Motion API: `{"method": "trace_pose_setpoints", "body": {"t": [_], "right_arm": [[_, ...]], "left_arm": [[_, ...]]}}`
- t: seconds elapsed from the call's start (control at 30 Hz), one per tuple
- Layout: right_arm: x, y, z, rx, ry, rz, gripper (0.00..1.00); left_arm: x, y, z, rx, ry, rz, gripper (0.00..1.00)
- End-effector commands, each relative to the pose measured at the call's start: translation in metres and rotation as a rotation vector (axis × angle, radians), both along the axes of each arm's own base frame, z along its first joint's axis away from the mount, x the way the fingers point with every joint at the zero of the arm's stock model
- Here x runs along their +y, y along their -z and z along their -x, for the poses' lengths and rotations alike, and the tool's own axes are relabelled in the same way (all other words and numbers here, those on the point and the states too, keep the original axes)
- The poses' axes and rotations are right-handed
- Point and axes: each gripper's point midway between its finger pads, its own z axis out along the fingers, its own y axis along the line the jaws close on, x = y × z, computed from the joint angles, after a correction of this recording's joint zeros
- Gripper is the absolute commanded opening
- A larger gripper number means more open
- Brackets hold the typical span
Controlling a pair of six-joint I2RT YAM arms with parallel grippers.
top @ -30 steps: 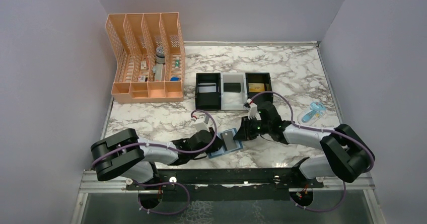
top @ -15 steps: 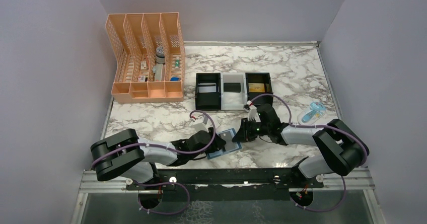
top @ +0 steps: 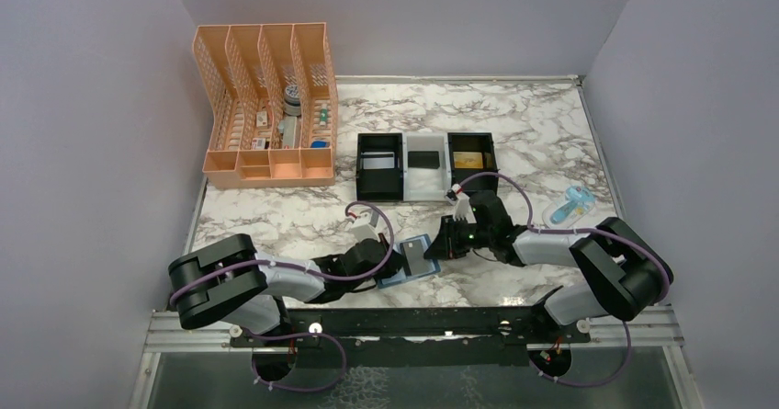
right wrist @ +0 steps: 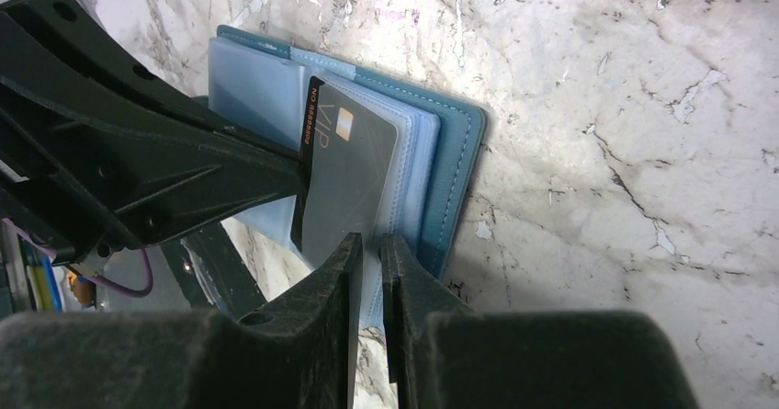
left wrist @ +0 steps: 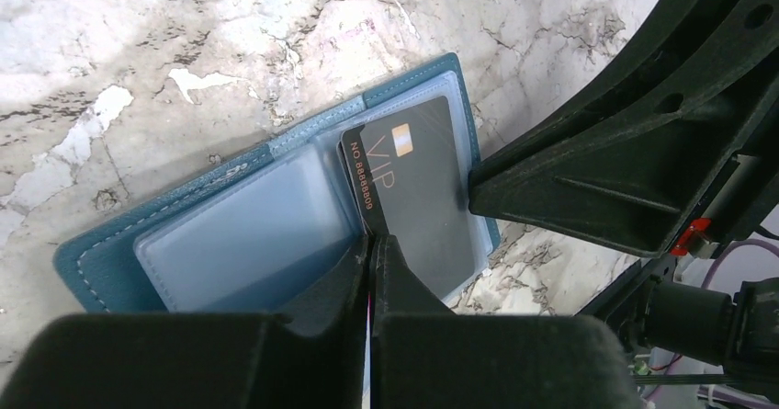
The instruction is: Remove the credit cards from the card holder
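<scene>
At the far left of the white marble-patterned desk (top: 533, 124) stands a peach mesh plastic file organiser (top: 266, 115) with small items in its slots. Nearer the front, the left tool (top: 393, 264) reaches in from the left with its jaws shut. Its tips meet at the middle of the long left edge of a dark grey plastic card marked VIP (left wrist: 418, 179), and I cannot tell whether they pinch anything.

That card sits in the clear sleeves of the small teal-blue leather bifold wallet (right wrist: 459, 152), which lies open and flat on the desk between the two tools. The right tool (top: 441, 244) comes in from the right, its jaws only a thin slit apart, at the edge of the clear sleeve beside the card.

Behind them sits a black-and-white three-compartment plastic tray (top: 424, 188). It holds a silver-grey card (top: 378, 162) on the left, a black card (top: 423, 159) in the middle and a gold card (top: 467, 159) on the right.

Far right lies a pale blue plastic object (top: 568, 207).
</scene>
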Motion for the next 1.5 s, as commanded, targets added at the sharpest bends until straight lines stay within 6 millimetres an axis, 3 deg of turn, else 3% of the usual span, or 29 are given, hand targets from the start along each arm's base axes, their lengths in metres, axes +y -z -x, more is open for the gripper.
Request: {"method": "trace_pose_setpoints", "body": {"t": [0.0, 0.37, 0.57, 1.07, 1.47], "right_arm": [[-0.015, 0.026, 0.019, 0.085, 0.006, 0.086, 0.15], [-0.019, 0.019, 0.013, 0.052, 0.043, 0.094, 0.15], [-0.017, 0.009, 0.009, 0.030, 0.040, 0.091, 0.16], [0.009, -0.056, 0.003, -0.056, -0.048, -0.078, 0.17], [0.031, -0.037, 0.013, 0.037, -0.200, -0.074, 0.22]], "left_arm": [[-0.017, -0.019, -0.004, -0.024, 0.017, 0.058, 0.00], [-0.004, -0.041, 0.000, -0.103, 0.048, 0.084, 0.00], [-0.001, -0.035, 0.001, -0.088, 0.055, 0.042, 0.00], [0.015, -0.026, -0.001, -0.070, 0.015, -0.031, 0.00], [0.018, -0.029, 0.000, -0.073, 0.004, -0.016, 0.00]]}}
